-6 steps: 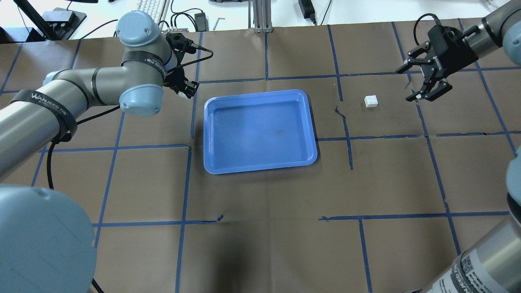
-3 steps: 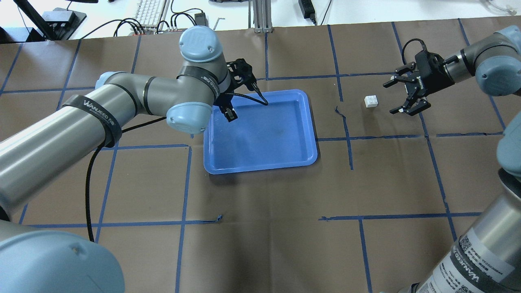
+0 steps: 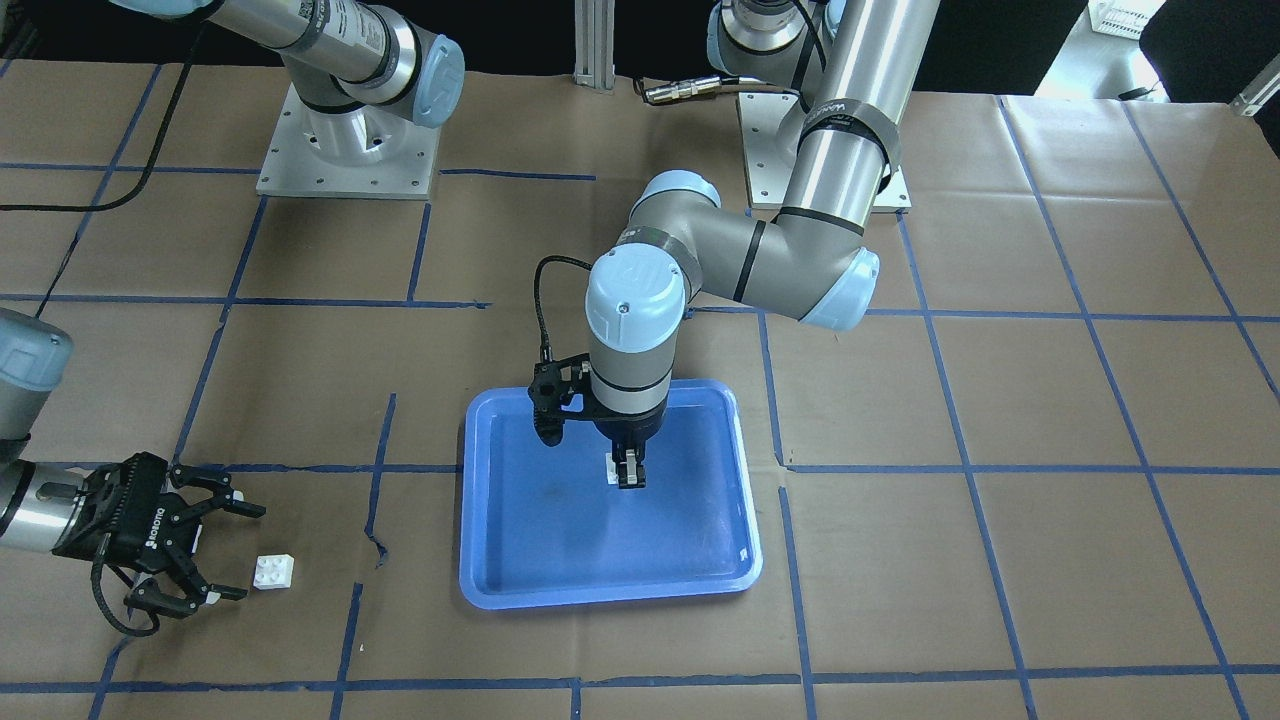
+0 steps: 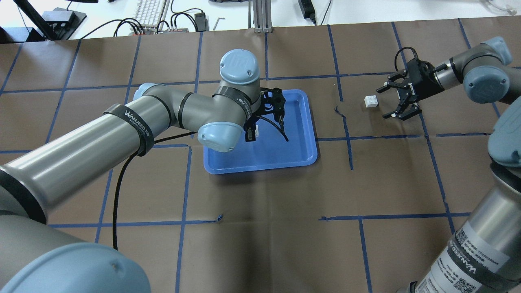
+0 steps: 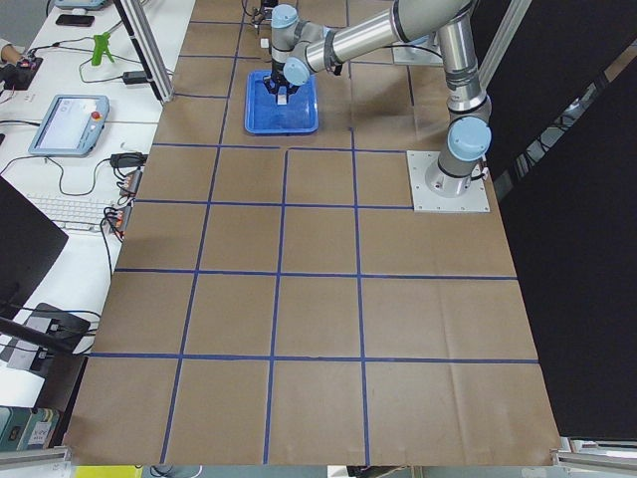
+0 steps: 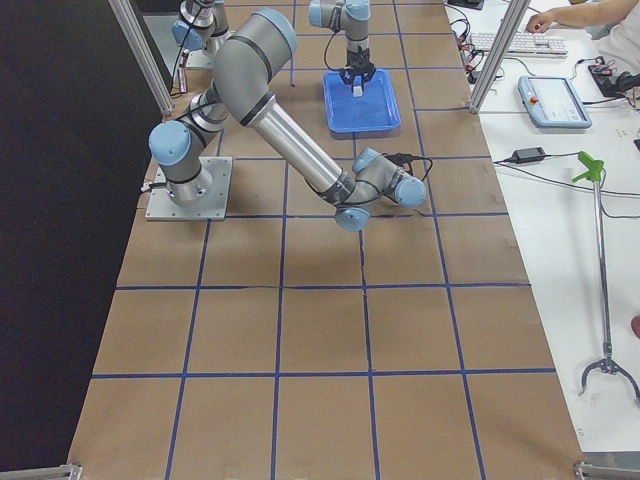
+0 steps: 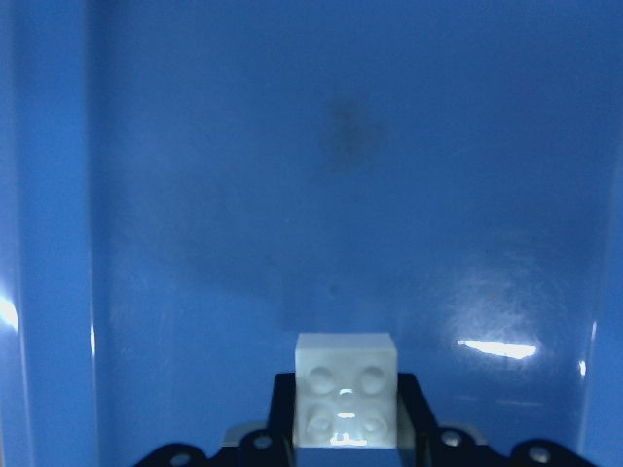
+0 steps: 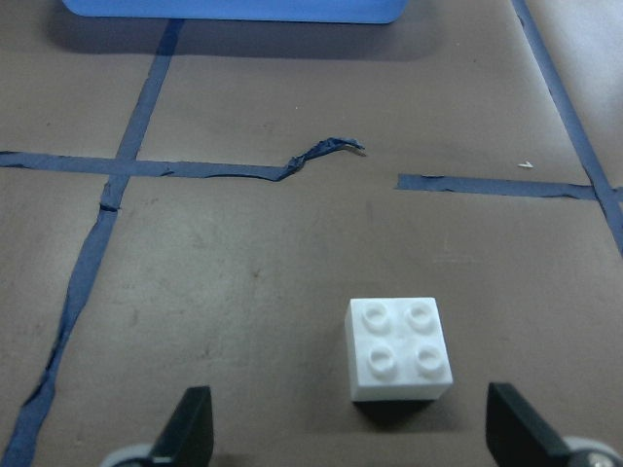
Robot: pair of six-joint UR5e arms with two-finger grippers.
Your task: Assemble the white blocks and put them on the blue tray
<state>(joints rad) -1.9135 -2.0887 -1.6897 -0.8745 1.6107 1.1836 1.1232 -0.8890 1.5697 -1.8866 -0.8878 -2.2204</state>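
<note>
The blue tray (image 4: 285, 150) lies at the table's middle; it also shows in the front view (image 3: 560, 540). My left gripper (image 4: 251, 133) points down over the tray's inside and is shut on a white block (image 3: 612, 468), seen studs-up between the fingers in the left wrist view (image 7: 346, 389). The second white block (image 4: 370, 101) sits on the brown paper right of the tray, left of it in the front view (image 3: 273, 571). My right gripper (image 4: 383, 102) is open, low beside this block, jaws facing it; the right wrist view shows the block (image 8: 399, 348) just ahead of the spread fingers (image 8: 190, 428).
Brown paper with blue tape lines covers the table (image 4: 260, 228). A torn, curled tape strip (image 4: 344, 118) lies between the tray and the loose block. The arm bases (image 3: 345, 150) stand at the robot's side. A keyboard and cables (image 4: 154, 12) lie beyond the far edge.
My left arm swung right, from left of the tray to over its inside, carrying the white block. My right gripper moved left and lower, closer to the loose block, still open.
</note>
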